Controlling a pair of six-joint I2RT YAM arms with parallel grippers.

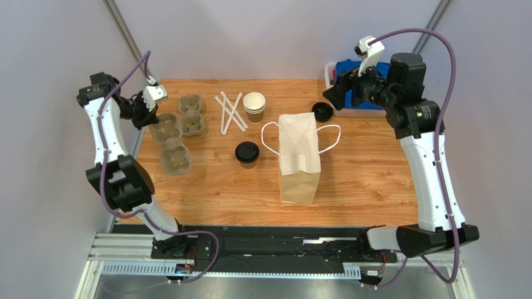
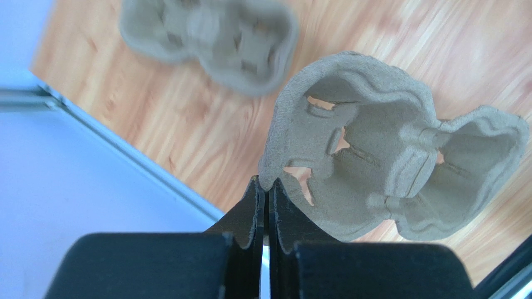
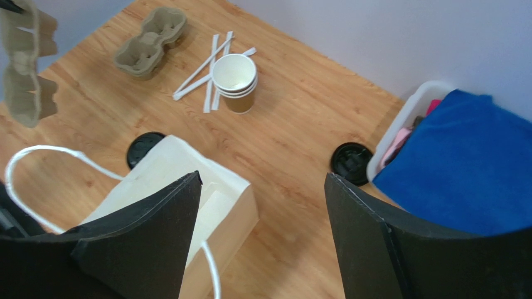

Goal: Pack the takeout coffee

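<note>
Left hand (image 2: 266, 205): pinched 1 tray's (image 2: 387, 168) edge.
Right hand (image 3: 262, 180): spread wide above the desk (image 1: 368, 174).
Coffee (image 1: 247, 153): stood beside the bag (image 1: 298, 156).

Two pulp carriers (image 1: 192, 114), one lidded coffee (image 1: 247, 153), one paper bag (image 1: 299, 162), one loose lid (image 1: 322, 111), one cup stack (image 1: 254, 106)
</note>
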